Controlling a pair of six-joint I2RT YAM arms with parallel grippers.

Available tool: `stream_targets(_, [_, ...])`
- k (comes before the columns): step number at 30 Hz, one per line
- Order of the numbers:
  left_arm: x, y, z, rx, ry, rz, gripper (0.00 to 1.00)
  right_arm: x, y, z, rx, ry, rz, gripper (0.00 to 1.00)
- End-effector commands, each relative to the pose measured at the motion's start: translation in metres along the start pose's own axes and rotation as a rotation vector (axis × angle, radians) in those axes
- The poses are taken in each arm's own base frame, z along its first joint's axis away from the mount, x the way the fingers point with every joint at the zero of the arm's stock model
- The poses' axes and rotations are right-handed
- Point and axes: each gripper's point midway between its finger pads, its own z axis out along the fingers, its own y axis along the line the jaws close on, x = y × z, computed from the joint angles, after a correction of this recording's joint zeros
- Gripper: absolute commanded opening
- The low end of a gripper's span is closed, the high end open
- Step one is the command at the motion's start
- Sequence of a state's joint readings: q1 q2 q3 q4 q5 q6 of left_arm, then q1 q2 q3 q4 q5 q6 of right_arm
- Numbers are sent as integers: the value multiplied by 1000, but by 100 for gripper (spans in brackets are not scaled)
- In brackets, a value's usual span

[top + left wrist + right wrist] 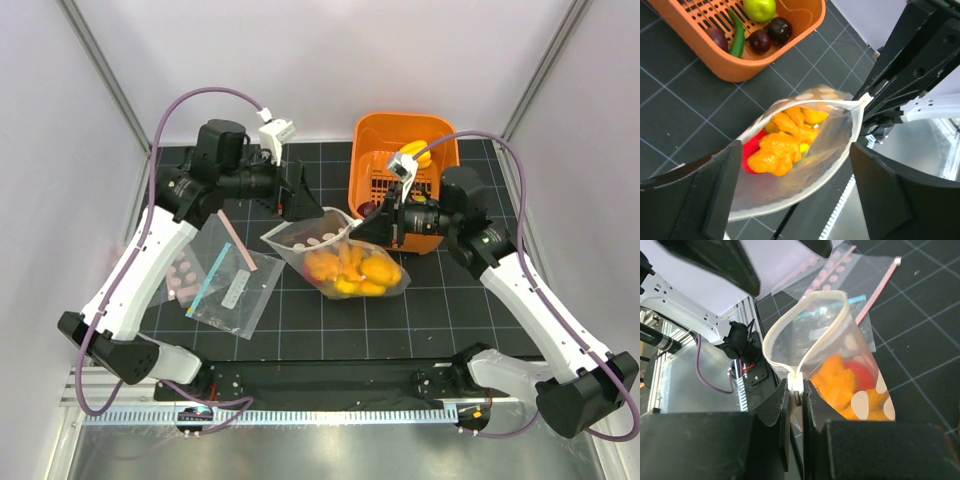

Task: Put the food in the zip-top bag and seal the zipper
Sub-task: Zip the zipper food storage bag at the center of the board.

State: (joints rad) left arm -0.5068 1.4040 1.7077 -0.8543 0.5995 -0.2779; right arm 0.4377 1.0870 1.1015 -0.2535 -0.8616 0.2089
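Observation:
The zip-top bag [340, 255] with white dots hangs from my right gripper over mid table, its mouth gaping open. Orange-yellow mangoes [777, 150] and a red apple [751, 152] lie inside it. My right gripper [796, 387] is shut on the white slider tab at one end of the zipper [771, 335]; it also shows in the top view [365, 228]. My left gripper [795, 155] is open, its fingers [715, 195] standing wide apart by the bag's mouth. A green lime [760, 7] and dark purple pieces [779, 30] lie in the orange basket [735, 75].
The orange basket [370, 185] stands behind the bag, with a yellow pepper [415, 153] and a green chili [737, 37] in it. A clear bag with teal strip and label [235, 285], a pink-dotted bag [185, 270] and a loose pink strip [237, 243] lie at left.

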Motion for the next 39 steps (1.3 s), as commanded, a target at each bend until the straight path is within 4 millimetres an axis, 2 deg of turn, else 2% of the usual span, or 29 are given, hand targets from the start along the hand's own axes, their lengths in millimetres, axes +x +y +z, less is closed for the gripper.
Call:
stream_targets(1, [-13, 3, 6, -34, -34, 219, 93, -8, 7, -4, 36, -9, 60, 1])
stream_targets(2, [-10, -6, 8, 11, -24, 288, 99, -9, 9, -4, 33, -9, 57, 1])
stream_targets(3, [-8, -12, 10, 38, -21, 334, 100, -9, 12, -6, 27, -7, 55, 1])
stream_targets(5, [-9, -17, 13, 62, -23, 497, 100, -6, 12, -6, 29, 5, 64, 1])
stream_targets(11, [-21, -46, 15, 225, -95, 748, 100, 0, 20, -5, -15, 37, 37, 1])
stream_targets(15, [-15, -64, 28, 317, -83, 815, 100, -5, 23, -5, -23, 30, 28, 1])
stream_targets(21, [7, -75, 49, 414, -13, 825, 100, -13, 27, -5, -35, 20, 10, 1])
stream_targets(25, [16, -74, 56, 412, 19, 821, 100, -11, 26, -6, -27, 26, 5, 1])
stream_targets(28, [22, -66, 59, 375, 52, 817, 92, -11, 27, -6, -30, 27, -3, 1])
stream_targets(29, [23, -64, 60, 362, 59, 813, 83, -11, 27, -7, -29, 27, -1, 1])
stream_targets(31, [28, -58, 60, 337, 87, 804, 75, -10, 26, -7, -26, 32, -5, 1])
stream_targets(32, [30, -56, 59, 333, 96, 800, 67, -9, 27, -7, -27, 35, -6, 1])
stream_targets(35, [38, -53, 55, 320, 124, 790, 59, -6, 25, -8, -23, 46, -11, 1])
stream_targets(39, [48, -48, 52, 310, 147, 777, 55, -5, 25, -8, -26, 52, -20, 1])
